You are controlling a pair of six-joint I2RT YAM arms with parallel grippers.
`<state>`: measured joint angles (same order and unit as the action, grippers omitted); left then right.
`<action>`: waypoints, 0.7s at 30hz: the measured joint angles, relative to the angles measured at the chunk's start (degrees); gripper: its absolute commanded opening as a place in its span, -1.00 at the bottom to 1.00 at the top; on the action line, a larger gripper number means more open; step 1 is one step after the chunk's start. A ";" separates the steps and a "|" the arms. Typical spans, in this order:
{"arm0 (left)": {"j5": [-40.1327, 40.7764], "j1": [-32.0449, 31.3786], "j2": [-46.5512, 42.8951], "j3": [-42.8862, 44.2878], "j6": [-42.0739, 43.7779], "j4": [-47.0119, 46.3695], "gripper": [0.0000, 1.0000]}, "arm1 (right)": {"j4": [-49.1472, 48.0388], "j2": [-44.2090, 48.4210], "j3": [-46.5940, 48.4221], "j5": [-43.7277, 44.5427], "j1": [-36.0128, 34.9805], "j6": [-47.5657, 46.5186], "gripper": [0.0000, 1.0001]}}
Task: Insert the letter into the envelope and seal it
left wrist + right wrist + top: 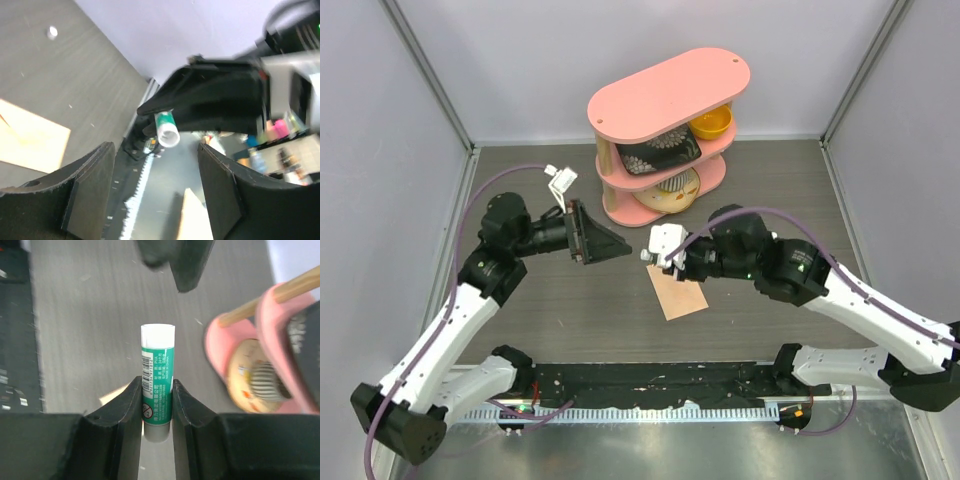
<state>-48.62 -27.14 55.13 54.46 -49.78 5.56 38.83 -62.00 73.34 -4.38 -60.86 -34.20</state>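
The peach-tan envelope (678, 293) lies flat on the dark table just below my right gripper (651, 256). It also shows in the left wrist view (30, 140). No separate cream-yellow letter shows in any view. My right gripper (156, 385) is shut on a green and white glue stick (158, 370) and holds it above the table with the white cap pointing away. The stick also shows in the left wrist view (166, 129). My left gripper (620, 248) is open and empty (155, 190). It hangs in the air, its tips pointing at the stick's cap and a short way from it.
A pink three-tier shelf (665, 100) with bowls and a dark plate stands at the back centre, close behind both grippers, and also shows in the right wrist view (250, 365). A black strip and a metal plate (650, 380) run along the near edge.
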 measured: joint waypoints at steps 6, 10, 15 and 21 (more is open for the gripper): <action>-8.74 0.57 -8.04 -2.99 22.40 -4.70 0.41 | 0.24 -1.29 0.44 -18.99 4.57 13.60 -0.98; -13.99 0.50 -11.13 -3.19 43.82 1.29 0.36 | 0.31 -3.56 0.61 -28.98 5.33 19.89 -0.99; -16.76 -1.97 -11.69 -2.25 68.83 13.20 0.14 | 0.31 -7.21 0.92 -38.32 5.77 26.29 -0.99; -12.96 -9.27 -10.73 1.31 95.10 28.68 -0.02 | 0.31 -8.96 0.92 -44.65 6.38 31.32 -0.98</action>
<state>-61.58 -36.40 44.40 55.77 45.32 34.24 39.13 -70.96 74.26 -49.04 -54.48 -2.87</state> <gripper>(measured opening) 0.520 0.301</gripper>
